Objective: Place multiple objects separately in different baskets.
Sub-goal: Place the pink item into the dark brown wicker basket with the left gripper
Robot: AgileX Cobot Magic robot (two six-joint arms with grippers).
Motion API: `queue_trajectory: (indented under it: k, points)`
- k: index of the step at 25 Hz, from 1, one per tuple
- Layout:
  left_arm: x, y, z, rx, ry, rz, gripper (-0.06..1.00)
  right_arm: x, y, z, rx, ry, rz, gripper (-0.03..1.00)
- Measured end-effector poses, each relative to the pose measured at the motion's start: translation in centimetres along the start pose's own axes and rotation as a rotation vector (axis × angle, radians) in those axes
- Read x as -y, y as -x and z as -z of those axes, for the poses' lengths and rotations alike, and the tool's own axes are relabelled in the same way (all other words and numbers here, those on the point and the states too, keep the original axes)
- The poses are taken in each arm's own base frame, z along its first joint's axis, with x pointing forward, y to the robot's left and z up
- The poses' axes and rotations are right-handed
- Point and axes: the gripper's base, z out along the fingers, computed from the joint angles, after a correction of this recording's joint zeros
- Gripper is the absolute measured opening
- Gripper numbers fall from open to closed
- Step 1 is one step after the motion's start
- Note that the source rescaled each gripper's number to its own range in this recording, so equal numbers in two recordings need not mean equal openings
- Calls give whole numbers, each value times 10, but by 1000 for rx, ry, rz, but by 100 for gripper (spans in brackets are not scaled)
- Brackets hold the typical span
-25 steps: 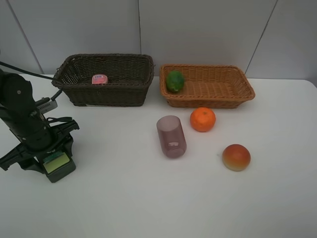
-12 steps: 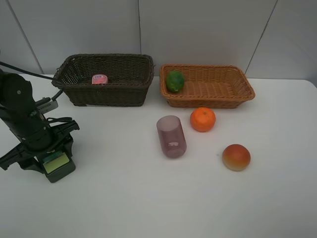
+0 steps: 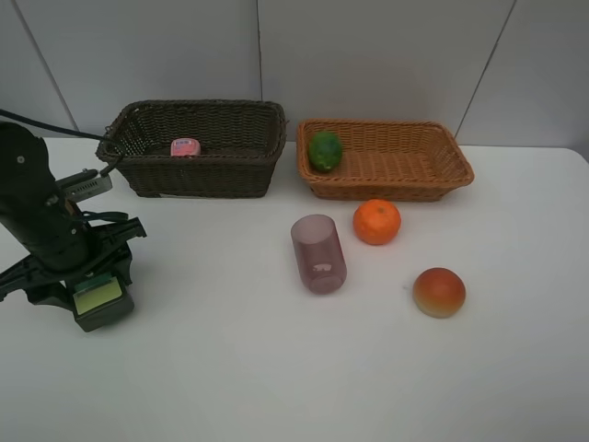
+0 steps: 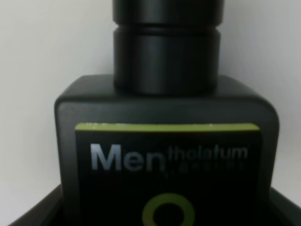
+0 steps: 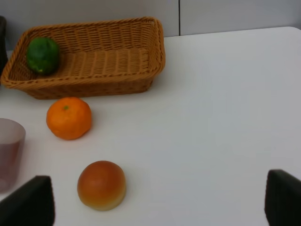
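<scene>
My left gripper [image 3: 90, 293] is shut on the flat black green-labelled bottle [image 3: 99, 299] at the table's left; the bottle fills the left wrist view [image 4: 167, 155]. The pink white-capped bottle [image 3: 186, 146] lies in the dark brown basket [image 3: 193, 177]. The green oval fruit [image 3: 325, 150] lies in the light tan basket [image 3: 405, 189]. The purple cup [image 3: 318, 253], the orange [image 3: 376, 222] and the red-orange fruit [image 3: 439, 292] are on the table. My right gripper [image 5: 155, 209] is open and empty, well short of the red-orange fruit [image 5: 101, 184], and is not in the exterior view.
The two baskets stand side by side at the back of the white table [image 3: 276, 368], against a grey wall. The left arm's cable runs past the dark basket's left end. The right wrist view shows the orange [image 5: 68, 118] and the cup's edge [image 5: 8, 150].
My left gripper has risen a little, and the black bottle has moved with it. The other objects have not moved.
</scene>
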Motion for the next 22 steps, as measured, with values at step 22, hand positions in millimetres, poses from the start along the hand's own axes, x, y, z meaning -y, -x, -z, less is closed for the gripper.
queue_trajectory:
  k: [22]
  points:
    - [-9,13,81,395,-74,-534,70,0,0,0,0,0,0,94]
